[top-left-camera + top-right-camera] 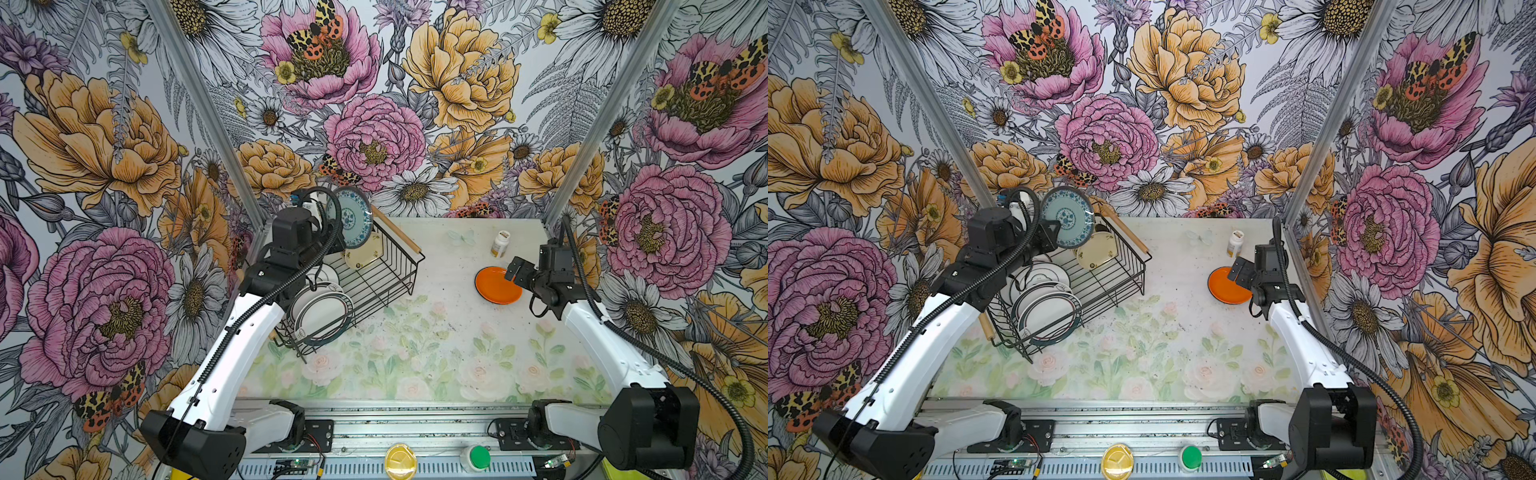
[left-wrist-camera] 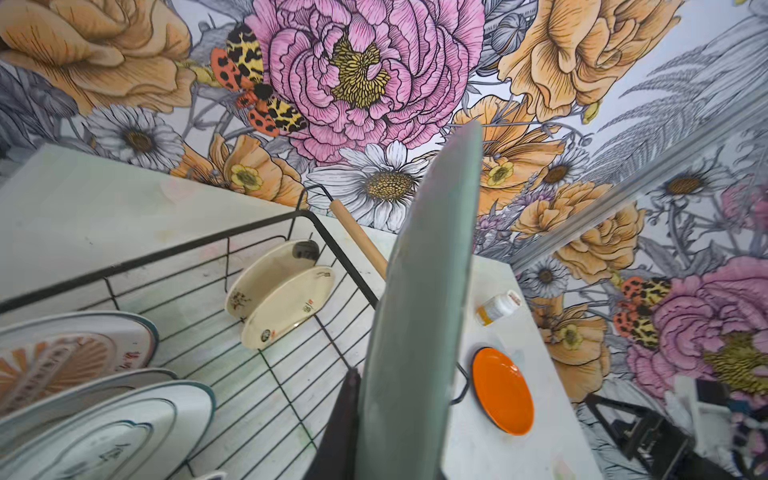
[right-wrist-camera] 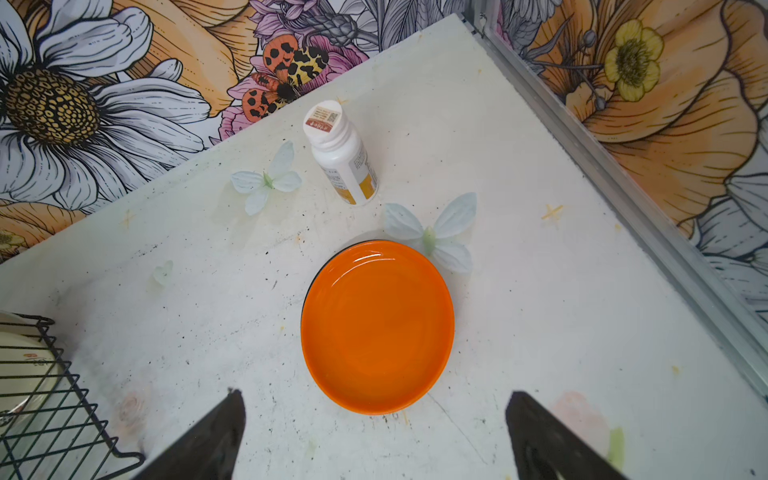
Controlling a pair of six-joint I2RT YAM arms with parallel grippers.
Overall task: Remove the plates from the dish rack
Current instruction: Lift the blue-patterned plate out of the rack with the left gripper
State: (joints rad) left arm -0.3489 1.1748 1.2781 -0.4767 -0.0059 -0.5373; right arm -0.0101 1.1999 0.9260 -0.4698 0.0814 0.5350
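Clamping the teal plate (image 1: 350, 216), left claw (image 1: 1059, 235); patterned face in both top views only; right claw (image 3: 372, 395) spread.

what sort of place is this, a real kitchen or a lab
Most likely a robot test cell, not a kitchen: left arm and right arm mounted on a metal rail beside a green button, flower-print walls in a metal frame, and a dish rack on a printed tabletop.

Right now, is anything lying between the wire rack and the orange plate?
Nothing: only bare table separates the dish rack from the orange plate, as both top views show.
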